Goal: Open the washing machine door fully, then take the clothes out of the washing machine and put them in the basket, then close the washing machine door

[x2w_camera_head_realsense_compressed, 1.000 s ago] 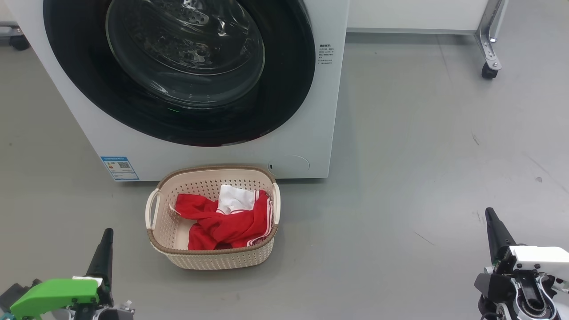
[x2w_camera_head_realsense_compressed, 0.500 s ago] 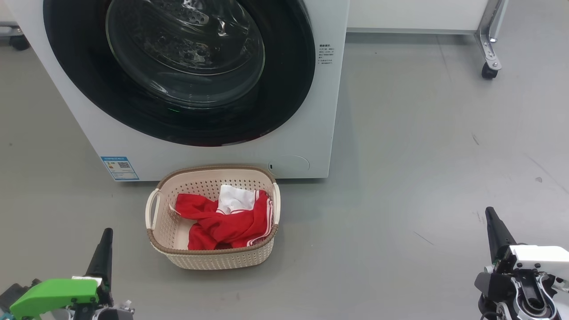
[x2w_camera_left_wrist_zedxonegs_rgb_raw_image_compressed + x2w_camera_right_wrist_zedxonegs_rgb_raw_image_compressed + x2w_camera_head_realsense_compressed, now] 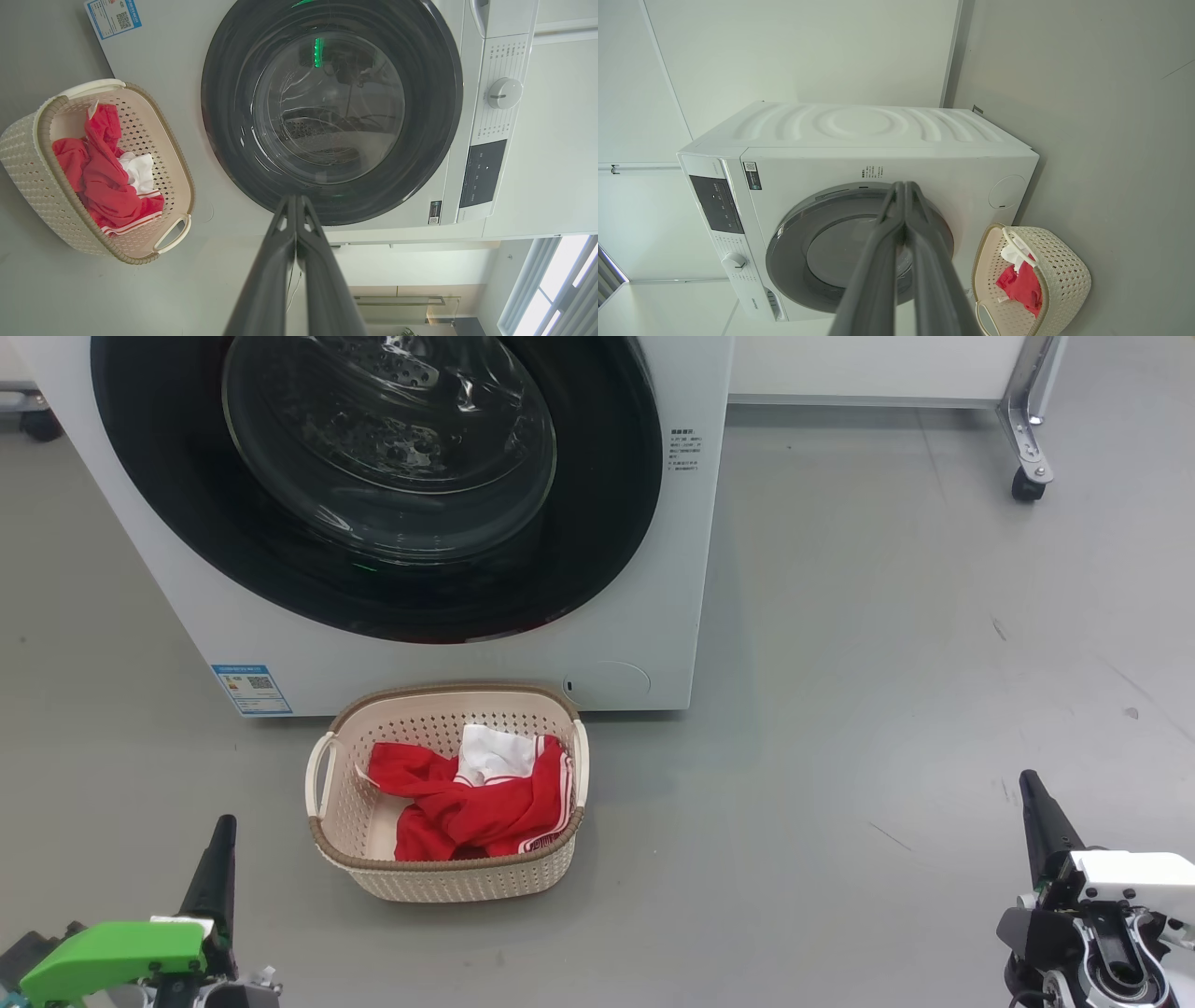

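No movement since the earlier frames: both hands hold position.
Left hand (image 3: 225, 831) and right hand (image 3: 1029, 786) have fingers pressed together, gripping nothing, well apart above the floor (image 3: 840, 709). The washing machine door (image 3: 387, 439) is shut against the washing machine (image 3: 672, 616). The clothes (image 3: 467, 807) lie inside the basket (image 3: 448, 693), just in front.

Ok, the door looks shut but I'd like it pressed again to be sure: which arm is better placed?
Left, probably. The left end effector, shut, points straight at the door; the right end effector, also shut, sits off to the side of the washer, over the floor.
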Robot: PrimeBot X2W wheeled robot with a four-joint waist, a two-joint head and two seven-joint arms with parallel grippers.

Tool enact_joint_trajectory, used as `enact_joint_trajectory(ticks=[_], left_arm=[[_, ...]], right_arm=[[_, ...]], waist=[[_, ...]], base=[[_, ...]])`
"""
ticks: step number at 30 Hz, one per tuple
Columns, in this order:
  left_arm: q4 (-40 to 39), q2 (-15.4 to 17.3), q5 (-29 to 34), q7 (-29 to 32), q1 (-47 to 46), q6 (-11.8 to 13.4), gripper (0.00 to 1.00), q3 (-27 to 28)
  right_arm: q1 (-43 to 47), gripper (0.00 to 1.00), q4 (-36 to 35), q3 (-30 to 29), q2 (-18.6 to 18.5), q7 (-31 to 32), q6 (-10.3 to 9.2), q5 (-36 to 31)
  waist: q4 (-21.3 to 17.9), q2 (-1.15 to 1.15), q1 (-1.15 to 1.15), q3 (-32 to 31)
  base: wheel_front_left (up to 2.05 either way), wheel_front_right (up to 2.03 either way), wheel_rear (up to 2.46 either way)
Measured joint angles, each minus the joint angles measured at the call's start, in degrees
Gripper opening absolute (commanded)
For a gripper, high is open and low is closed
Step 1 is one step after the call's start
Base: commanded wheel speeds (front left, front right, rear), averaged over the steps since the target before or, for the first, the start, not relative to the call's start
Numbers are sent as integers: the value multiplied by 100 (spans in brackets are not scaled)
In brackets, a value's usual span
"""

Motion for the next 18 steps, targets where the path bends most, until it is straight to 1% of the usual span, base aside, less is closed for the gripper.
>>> enact_joint_trajectory(ticks=[18], left_arm=[[-2,-9,0,0,0,0,0,5]], right_arm=[[-1,0,0,-2,1,24,0,0]], waist=[[0,0,0,1]], base=[[0,0,0]])
